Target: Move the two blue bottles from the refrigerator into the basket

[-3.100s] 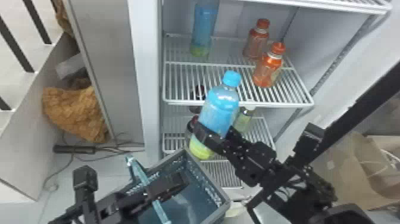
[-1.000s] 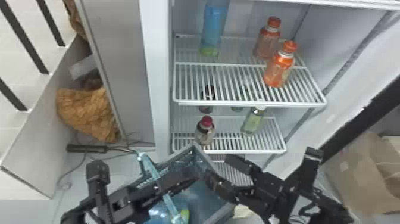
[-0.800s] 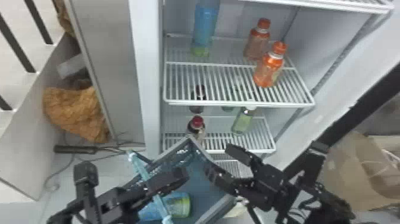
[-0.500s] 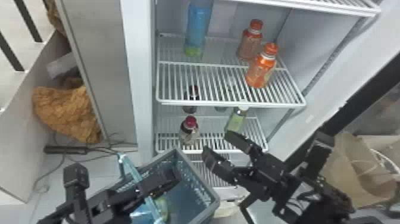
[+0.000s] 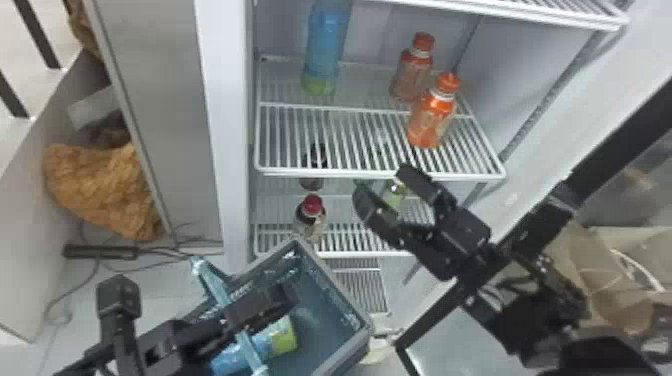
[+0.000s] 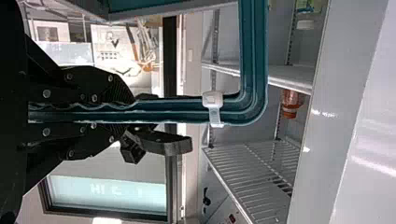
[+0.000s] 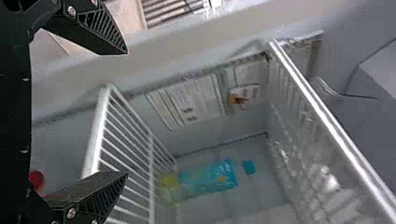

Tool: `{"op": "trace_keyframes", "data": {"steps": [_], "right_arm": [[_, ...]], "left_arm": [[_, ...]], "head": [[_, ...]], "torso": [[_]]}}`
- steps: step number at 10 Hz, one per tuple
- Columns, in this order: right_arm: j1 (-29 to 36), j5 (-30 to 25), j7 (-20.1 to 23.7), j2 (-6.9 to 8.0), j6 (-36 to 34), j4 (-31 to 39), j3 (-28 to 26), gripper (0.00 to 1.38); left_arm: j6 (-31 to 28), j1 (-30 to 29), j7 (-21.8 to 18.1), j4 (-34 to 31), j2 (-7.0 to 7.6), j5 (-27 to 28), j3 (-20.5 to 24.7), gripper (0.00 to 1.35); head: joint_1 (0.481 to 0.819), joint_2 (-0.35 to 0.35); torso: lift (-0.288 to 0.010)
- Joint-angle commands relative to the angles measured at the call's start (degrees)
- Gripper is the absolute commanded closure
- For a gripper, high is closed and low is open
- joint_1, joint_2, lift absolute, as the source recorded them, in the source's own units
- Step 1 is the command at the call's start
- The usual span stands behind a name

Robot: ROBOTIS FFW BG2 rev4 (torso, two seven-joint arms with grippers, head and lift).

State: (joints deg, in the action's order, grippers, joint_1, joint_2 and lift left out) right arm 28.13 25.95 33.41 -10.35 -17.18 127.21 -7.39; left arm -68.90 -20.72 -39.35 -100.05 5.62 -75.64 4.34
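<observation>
Squeezing the handle (image 5: pixel 212 285) of the basket (image 5: pixel 336 283) is the left end effector (image 5: pixel 290 295); the right end effector (image 5: pixel 382 181) is spread. One blue bottle (image 5: pixel 326 45) stands upright, twelve o'clock; another blue bottle (image 5: pixel 267 341) lies in the basket, bottom toward two.

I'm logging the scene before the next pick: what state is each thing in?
Left hand, shut on handle
Right hand, open, empty
Basket, one bottle inside
Basket bottle, lying down
Shelf bottle, upright, capped
Orange bottles, upright, capped
Fridge, open
</observation>
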Motion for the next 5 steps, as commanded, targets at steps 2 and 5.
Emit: {"op": "trace_keyframes", "data": {"steps": [2,5], "right_arm": [[-4.5,-2.0,-1.8,1.21,3.1,-3.9,-1.1,0.13],[-11.4,-3.2,-3.3,1.12,4.9,-9.9,1.1,0.13]], "left_arm": [[0.0,-0.1,0.0,0.0,0.00,-0.1,0.0,1.20],[0.0,-0.1,0.0,0.0,0.00,-0.2,-0.1,1.20]], "head": [[0.695,-0.246],[0.695,-0.259]], "torso": [[-0.010],[-0.010]]}}
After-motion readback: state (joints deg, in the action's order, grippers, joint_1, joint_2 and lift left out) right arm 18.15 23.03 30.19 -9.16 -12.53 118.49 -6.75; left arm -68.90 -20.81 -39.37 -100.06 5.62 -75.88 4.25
